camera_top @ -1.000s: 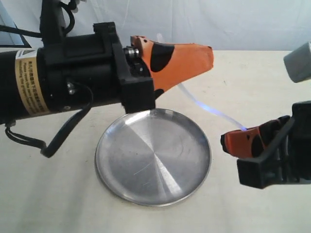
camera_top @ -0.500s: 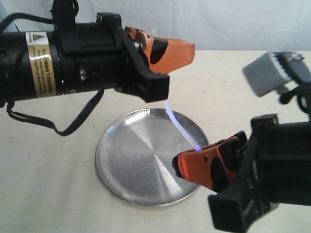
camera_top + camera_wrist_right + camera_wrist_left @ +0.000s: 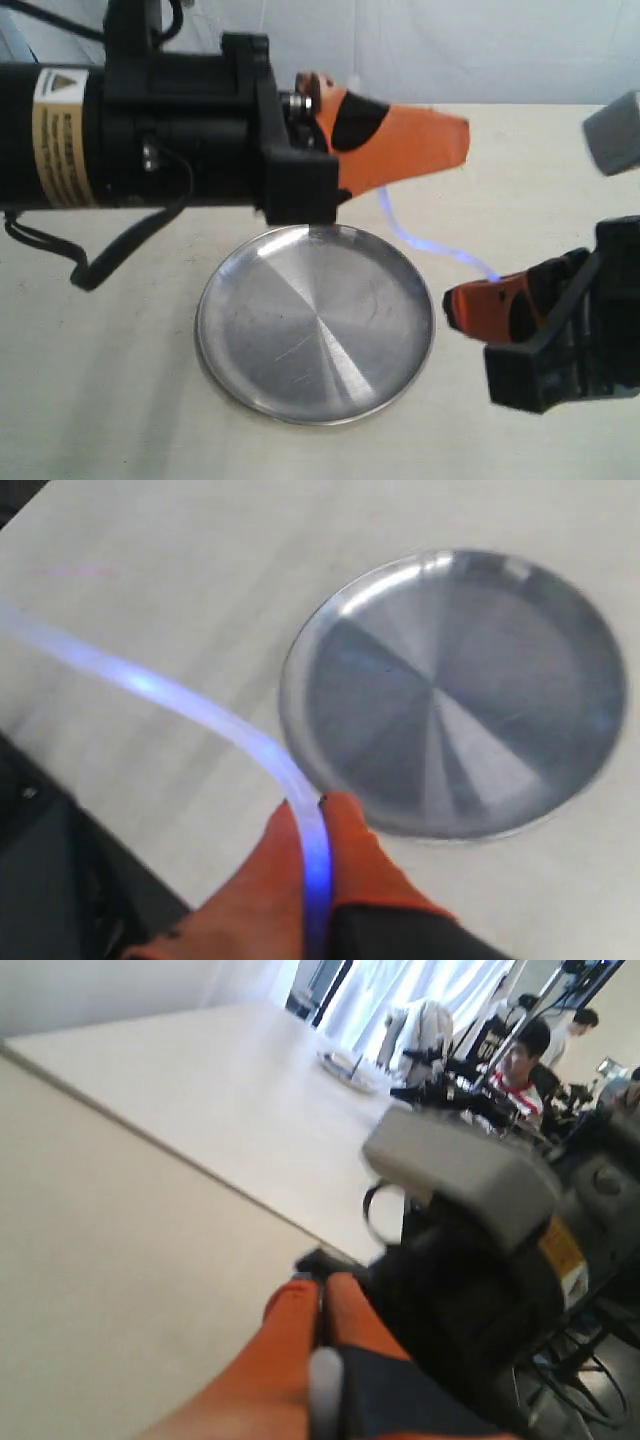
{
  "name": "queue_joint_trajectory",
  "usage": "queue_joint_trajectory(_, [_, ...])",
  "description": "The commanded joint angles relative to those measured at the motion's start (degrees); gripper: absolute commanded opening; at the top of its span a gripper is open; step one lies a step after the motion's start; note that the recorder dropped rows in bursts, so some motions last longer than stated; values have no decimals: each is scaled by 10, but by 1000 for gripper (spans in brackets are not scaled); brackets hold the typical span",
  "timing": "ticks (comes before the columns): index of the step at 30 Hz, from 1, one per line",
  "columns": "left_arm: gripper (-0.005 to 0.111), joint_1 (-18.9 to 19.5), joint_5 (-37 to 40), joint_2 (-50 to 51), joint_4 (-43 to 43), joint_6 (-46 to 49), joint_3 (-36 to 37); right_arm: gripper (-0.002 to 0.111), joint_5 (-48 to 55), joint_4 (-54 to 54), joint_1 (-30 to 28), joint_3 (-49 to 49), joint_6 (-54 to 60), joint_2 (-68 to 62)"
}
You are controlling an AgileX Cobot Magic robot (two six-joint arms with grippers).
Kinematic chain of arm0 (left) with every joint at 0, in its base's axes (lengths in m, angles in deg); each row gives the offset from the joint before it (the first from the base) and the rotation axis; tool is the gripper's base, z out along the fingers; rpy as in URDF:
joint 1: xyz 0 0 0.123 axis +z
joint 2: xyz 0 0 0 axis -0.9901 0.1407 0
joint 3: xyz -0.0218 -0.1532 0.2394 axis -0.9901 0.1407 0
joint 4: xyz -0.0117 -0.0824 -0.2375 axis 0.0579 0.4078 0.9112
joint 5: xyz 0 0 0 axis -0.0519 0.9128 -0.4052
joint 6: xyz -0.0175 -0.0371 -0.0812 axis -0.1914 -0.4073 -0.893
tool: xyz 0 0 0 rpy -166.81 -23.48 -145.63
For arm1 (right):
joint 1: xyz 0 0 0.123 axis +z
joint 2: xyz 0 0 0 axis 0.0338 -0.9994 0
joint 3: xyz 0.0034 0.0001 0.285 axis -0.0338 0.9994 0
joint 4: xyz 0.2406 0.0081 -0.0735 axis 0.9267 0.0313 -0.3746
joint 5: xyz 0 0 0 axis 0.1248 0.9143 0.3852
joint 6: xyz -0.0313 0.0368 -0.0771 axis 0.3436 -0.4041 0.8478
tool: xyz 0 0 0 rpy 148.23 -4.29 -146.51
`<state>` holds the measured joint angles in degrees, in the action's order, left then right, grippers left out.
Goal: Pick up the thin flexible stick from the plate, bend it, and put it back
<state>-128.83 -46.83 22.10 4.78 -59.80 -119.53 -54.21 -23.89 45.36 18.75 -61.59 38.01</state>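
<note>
A pale cream table [image 3: 110,400] with a matte top carries everything. Directly on it lies the plate [image 3: 300,345], round brushed silver metal with a low rim, sitting flat

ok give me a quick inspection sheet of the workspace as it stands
Surface: pale matte table.
Job's things: plate empty, flat on the table; thin flexible stick off the plate, held in a curve between the two grippers.
Clutter: nothing seen.
Grippers: left gripper and right gripper each shut on a stick end, above the table.
Cables: black cable hangs in a loop under the left arm, beside the plate.
Surroundings: white backdrop; a person and equipment far off in the left wrist view.
</note>
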Motion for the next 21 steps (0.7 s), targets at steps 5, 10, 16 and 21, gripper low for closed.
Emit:
queue_joint_trajectory(5, [0, -6, 108, 6, -66, 53, -33, -1, -147, 259, 38, -4, 237, -10])
queue_joint_trajectory(10, [0, -6, 91, 22, -251, -103, -33, -1, -167, 189, 32, -4, 212, 41])
queue_joint_trajectory(16, [0, -6, 5, 22, -251, -123, -19, -1, -118, 72, 24, -4, 96, 57])
queue_joint_trajectory(21, [0, -6, 2, 18, -220, -104, -19, -1, -57, 26, 24, -2, 62, 51])
